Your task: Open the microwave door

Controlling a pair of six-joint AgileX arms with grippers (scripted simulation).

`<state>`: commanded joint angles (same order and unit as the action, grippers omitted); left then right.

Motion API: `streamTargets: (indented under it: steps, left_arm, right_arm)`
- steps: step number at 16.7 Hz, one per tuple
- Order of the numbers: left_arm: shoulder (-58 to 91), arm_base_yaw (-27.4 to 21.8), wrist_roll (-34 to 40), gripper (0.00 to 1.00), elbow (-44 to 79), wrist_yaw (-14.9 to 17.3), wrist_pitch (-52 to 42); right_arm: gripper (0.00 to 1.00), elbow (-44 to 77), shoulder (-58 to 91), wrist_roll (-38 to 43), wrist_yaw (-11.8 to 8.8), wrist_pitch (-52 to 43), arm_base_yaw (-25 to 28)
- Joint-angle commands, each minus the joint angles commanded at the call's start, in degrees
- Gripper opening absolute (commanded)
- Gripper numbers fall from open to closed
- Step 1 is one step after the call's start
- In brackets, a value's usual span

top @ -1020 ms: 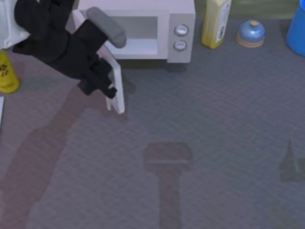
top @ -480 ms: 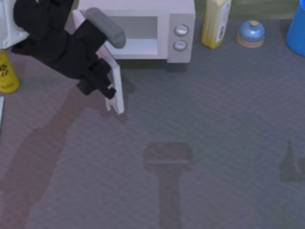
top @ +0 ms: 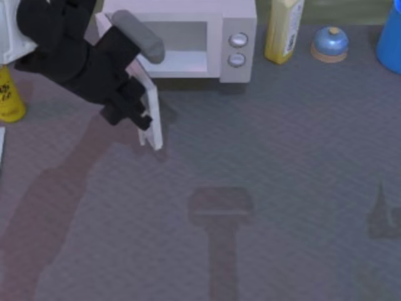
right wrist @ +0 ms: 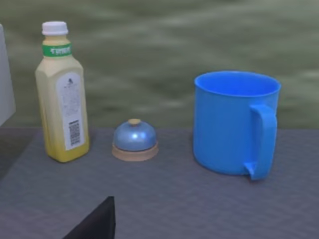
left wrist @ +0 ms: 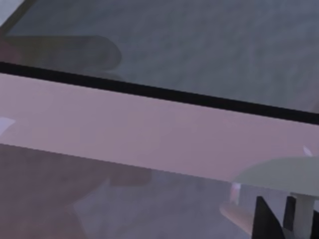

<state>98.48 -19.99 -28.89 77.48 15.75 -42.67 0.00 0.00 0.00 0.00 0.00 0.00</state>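
The microwave (top: 188, 37) sits at the back of the table, left of centre, a small white boxy shell with two round silver-grey knobs (top: 237, 49) on its right-hand panel and the cavity showing pale inside. The microwave door (top: 152, 113) is already swung well out on its left-side hinge, standing roughly square to the front, a flat white slab seen nearly edge-on from above; in the left wrist view it fills the frame as a wide pale band (left wrist: 149, 134) with a dark edge line. The left gripper (top: 128, 111) is against the door's outer face near its free edge, black fingers (top: 144, 119) touching the panel, probably because that's the lever point for swinging it; whether they are clamped or merely pressing can't be told. A grey rounded bar (top: 139, 35) crosses above the arm, likely part of it, its wrist camera. Task looks near done, door can't have much swing left. The right arm isn't in the top view; its wrist view only shows a dark corner (right wrist: 94, 224), parked facing a yellow bottle (right wrist: 61, 94), a small blue-domed bell (right wrist: 134, 140) and a glossy blue mug (right wrist: 234, 124), all clear of the work. Another yellow bottle (top: 9, 97) stands at the left edge. The tabletop (top: 282, 188) is dull grey, finely textured.
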Motion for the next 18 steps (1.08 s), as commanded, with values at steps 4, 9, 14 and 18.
streamTargets:
  steps: [4,9,14,18]
  left_arm:
    - [0.0,0.0,0.0,0.0,0.0,0.0,0.0]
    - [0.02,-0.21,0.11,0.0,-0.05,0.24,-0.04]
    - [-0.11,1.89,-5.07,0.0,0.1,2.33,-1.75]
    - [-0.46,4.25,-10.76,0.0,-0.01,4.72,-3.62]
  right_arm:
    - [1.0,0.0,0.0,0.0,0.0,0.0,0.0]
    - [1.0,0.0,0.0,0.0,0.0,0.0,0.0]
    - [1.0,0.0,0.0,0.0,0.0,0.0,0.0]
    - [1.0,0.0,0.0,0.0,0.0,0.0,0.0]
